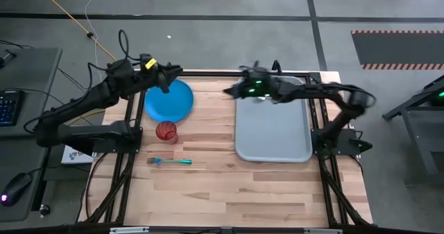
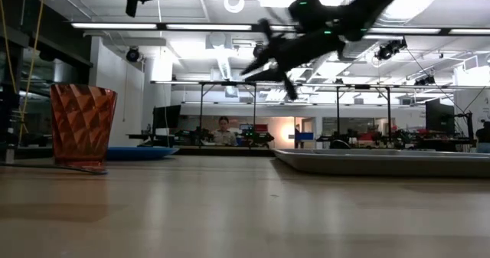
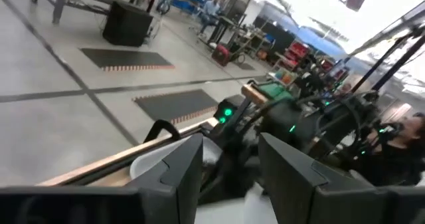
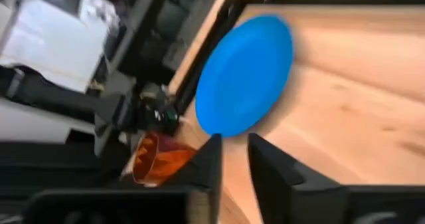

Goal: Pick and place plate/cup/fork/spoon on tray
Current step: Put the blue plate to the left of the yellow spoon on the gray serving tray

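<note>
- High view is showing the left claw (image 1: 172,72) hovering over the far rim of the plate (image 1: 168,101), which is lying flat on the tabletop (image 1: 229,185) near its far-left corner; the left wrist view is showing this claw's fingers (image 3: 182,167) standing apart, holding nothing.
- The right claw (image 1: 229,90) is hanging above the far-left corner of the tray (image 1: 272,133), which is occupying the right half of the tabletop; the right wrist view is showing its fingers (image 4: 209,164) set narrowly apart, with nothing between them.
- The cup (image 1: 166,131) is standing upright just beside the plate's near rim, toward the left edge.
- The fork (image 1: 170,162) is lying flat nearer the front edge, close to the cup and well apart from the tray.
- Low view is showing the right arm raised clear above the tabletop, while a person is sitting at a desk in the room beyond.
</note>
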{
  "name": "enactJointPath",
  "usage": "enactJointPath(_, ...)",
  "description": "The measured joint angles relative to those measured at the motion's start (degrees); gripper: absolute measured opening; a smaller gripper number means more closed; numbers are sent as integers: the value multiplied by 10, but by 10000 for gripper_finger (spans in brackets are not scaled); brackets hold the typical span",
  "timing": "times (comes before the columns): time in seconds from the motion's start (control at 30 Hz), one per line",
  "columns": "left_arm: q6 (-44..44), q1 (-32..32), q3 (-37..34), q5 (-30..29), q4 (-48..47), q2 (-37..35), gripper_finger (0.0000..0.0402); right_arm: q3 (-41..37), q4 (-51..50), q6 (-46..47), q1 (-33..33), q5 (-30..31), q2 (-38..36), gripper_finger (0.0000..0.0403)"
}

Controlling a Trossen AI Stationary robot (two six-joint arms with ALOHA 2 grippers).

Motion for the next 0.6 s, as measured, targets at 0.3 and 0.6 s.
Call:
enactJointPath(0.3, -2, 11, 0, 81, 5, -42, 136, 275, -126, 87, 54, 72, 226, 214)
enactJointPath(0.6, -65, 10, 0, 139, 5, -52, 136, 507, -227, 155, 74, 95, 416, 249)
